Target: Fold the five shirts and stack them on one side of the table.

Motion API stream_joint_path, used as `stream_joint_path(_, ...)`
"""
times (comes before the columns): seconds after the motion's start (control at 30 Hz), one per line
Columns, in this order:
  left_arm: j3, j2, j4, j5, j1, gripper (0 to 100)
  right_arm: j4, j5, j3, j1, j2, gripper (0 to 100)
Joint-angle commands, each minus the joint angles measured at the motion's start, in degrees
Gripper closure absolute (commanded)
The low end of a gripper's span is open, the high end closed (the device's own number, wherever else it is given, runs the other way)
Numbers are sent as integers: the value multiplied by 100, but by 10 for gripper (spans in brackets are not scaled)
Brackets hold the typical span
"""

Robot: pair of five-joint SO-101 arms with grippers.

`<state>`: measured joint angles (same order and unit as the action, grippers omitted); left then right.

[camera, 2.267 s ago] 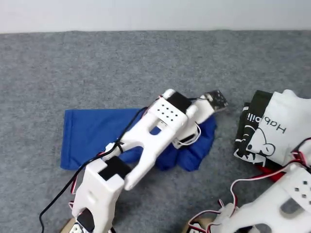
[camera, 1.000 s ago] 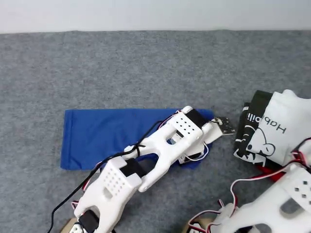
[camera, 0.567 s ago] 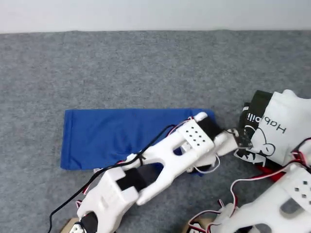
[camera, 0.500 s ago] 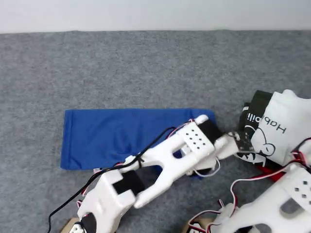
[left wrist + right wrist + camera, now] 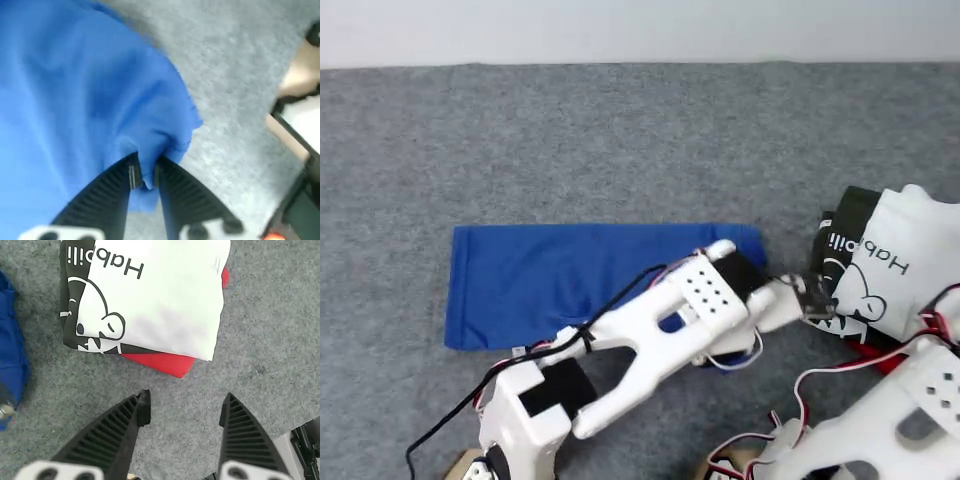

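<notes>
The blue shirt (image 5: 550, 280) lies flat on the grey surface (image 5: 620, 130) as a long strip, apparently already folded lengthwise. One end is toward the left side of the surface and the other is close to the stack. At the stack end the cloth is bunched and lifted slightly. The left wrist view shows why: the left claw (image 5: 145, 170) is clamped on a small pleat at that edge, with cloth squeezed between its two black fingers.

Just beside that end, but apart from it, sits the stack. A white shirt (image 5: 900, 270) with a dark print is on top, a dark shirt (image 5: 845, 215) lies under it, and a red shirt (image 5: 160, 364) shows at the bottom. I cannot tell whether any more lie between them.

The right claw (image 5: 187, 399) hangs over bare surface next to the stack's red edge. Its fingers are spread wide and hold nothing.

The step in hand looks like straightening the bunched end of the blue shirt, with the stacking still to come. The next move probably calls for:
- raising the pinched end enough that the cloth peels off the surface without dragging the rest;
- pulling the corner straight, with the strip left at full length;
- setting it down flat before letting go.

Because the grip is on one small pleat, the end may swing or land skewed, so a slow, level pull would help.
</notes>
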<state>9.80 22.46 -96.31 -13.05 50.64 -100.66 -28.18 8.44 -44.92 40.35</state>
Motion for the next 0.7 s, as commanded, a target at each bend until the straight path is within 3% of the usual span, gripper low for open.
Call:
stream_joint_path(0.0, 4, -387, 325, -44, -316, 994, -233, -26, -35, -75, 136, 760)
stream_joint_path(0.37, 13, -193, 1319, -53, -1521, 991, -233, -26, -35, -75, 136, 760)
stream_joint_path(0.57, 13, 185, 1503, -9, -1741, 849, -233, -26, -35, -75, 136, 760)
stream_joint_path(0.67, 84, 246, 1530, -44, -1820, 844, -233, -26, -35, -75, 136, 760)
